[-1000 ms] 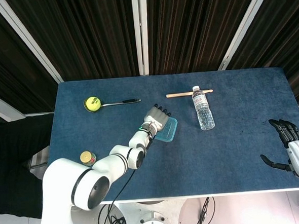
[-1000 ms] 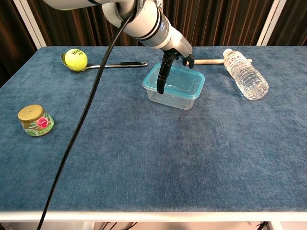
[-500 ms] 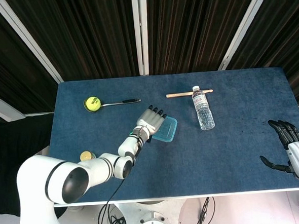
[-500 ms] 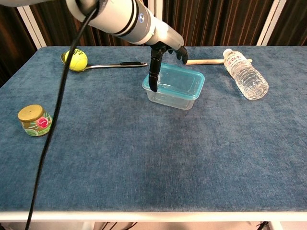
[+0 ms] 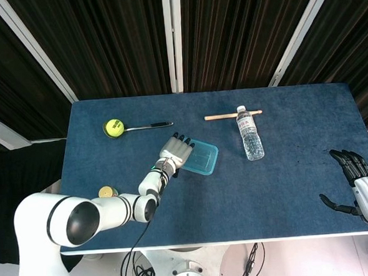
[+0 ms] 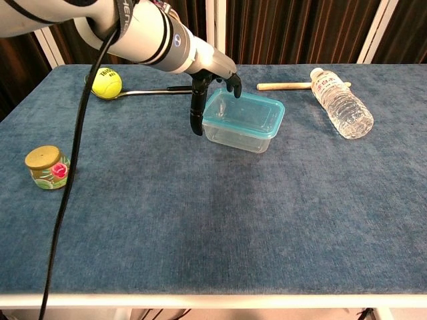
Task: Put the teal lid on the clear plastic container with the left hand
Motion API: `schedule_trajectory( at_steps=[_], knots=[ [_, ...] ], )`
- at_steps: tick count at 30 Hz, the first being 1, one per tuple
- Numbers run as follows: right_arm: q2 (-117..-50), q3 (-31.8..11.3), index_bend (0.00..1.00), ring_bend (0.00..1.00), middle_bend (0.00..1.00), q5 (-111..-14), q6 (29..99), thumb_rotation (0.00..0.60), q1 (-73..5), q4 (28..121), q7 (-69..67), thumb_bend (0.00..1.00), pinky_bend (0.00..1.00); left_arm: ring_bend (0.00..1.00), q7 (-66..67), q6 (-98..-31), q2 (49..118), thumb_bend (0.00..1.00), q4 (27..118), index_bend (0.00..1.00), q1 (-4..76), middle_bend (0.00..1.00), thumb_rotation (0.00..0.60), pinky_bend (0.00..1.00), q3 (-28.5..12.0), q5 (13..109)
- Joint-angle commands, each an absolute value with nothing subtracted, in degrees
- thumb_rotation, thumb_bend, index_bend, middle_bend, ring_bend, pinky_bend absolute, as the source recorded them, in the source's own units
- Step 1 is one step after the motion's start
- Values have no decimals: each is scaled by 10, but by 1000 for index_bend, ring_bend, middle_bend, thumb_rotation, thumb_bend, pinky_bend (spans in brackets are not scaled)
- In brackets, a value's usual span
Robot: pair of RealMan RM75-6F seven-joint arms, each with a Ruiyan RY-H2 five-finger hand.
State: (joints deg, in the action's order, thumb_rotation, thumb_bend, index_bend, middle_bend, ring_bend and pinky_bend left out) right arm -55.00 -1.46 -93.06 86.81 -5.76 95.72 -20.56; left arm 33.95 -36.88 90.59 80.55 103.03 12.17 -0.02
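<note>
The teal lid (image 6: 245, 114) (image 5: 199, 157) lies on top of the clear plastic container (image 6: 239, 138) at the table's middle. My left hand (image 6: 212, 85) (image 5: 175, 153) hovers at the container's left end, fingers spread and pointing down, holding nothing. One finger hangs just left of the container's wall and others reach over the lid's left edge. My right hand (image 5: 362, 186) is far off at the table's right front corner, fingers spread, holding nothing; the chest view does not show it.
A tennis ball (image 6: 106, 83) rests on a spoon (image 6: 157, 89) at the back left. A small jar (image 6: 49, 167) stands at the left. A water bottle (image 6: 341, 103) and a wooden stick (image 6: 283, 85) lie at the back right.
My left hand has drawn away to the left, from over the lid to the container's left end. The lid and container stayed where they were. The right hand barely moved.
</note>
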Motion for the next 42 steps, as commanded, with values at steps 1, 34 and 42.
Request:
schedule_trajectory(
  at_steps=[1,34,42],
  knots=[
    [-550,-15,0,0,76,-930,869,600,-57,957,-205,149,0,0,350,-361,912,0,797,117,1030,56,600,0,120,-13],
    [-547,-10,0,0,76,-950,892,600,-48,959,-207,148,0,0,362,-545,827,0,1033,125,910,83,600,0,76,188],
    [-546,-9,0,0,75,-954,894,600,-47,967,-198,149,0,0,395,-549,845,0,1027,127,888,83,600,0,70,188]
  ],
)
